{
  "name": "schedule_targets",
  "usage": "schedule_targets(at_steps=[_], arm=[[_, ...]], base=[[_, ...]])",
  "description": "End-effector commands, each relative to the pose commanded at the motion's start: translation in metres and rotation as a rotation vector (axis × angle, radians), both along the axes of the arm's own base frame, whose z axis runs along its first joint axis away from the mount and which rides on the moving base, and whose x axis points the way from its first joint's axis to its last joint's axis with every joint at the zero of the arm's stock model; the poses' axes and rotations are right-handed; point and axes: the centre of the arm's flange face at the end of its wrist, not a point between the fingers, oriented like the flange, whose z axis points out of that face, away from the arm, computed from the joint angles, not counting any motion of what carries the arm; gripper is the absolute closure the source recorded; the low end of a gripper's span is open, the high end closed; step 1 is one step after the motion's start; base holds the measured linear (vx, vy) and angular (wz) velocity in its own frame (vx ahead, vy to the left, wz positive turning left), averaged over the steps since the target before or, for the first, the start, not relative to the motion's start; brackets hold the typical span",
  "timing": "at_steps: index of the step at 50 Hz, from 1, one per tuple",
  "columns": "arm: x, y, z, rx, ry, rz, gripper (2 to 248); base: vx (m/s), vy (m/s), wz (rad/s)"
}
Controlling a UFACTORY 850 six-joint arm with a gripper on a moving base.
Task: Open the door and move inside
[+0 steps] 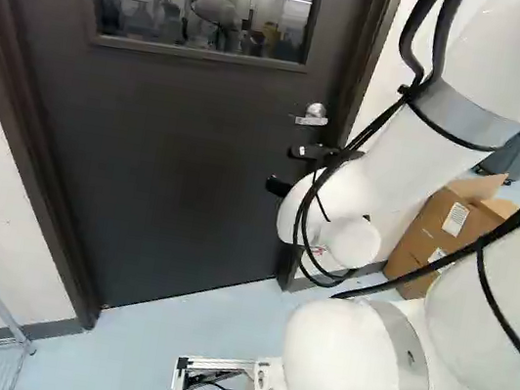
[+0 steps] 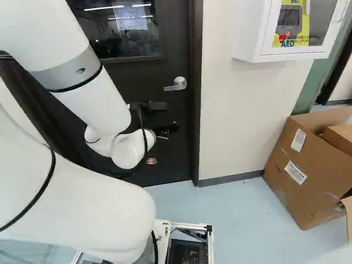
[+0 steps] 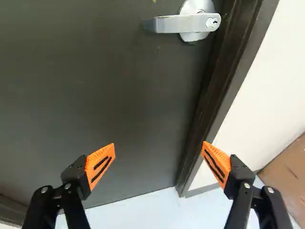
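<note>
Dark door (image 3: 95, 95), keyhole (image 3: 214, 22): wrist view only.

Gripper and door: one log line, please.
gripper: open, empty | lever: above gripper, ungripped | door: shut | next: probably grasp lever

"AED" (image 2: 287, 43), on yellow cabinet sign (image 2: 303, 32)

Both base views look ahead, slightly down, from behind my arm (image 1: 342, 366), either side; they share door (image 1: 195, 165) and box (image 2: 308, 176). Wrist view: much closer, facing door; handle (image 3: 178, 24) in all three.
</note>
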Motion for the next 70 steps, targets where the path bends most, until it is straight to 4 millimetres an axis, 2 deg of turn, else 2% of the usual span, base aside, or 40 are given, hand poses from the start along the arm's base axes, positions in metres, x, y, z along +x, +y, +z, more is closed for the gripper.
schedule_targets(at_steps=[18,34,70], arm=[[0.000,0.000,0.000,0.000,-0.002,0.000,3],[0.002,0.000,0.012,0.000,-0.043,0.000,3],[0.053,0.004,0.052,0.001,-0.123,0.014,3]], base=[[0.019,0.000,-0.004],[0.000,0.000,0.000],[0.000,0.000,0.000]])
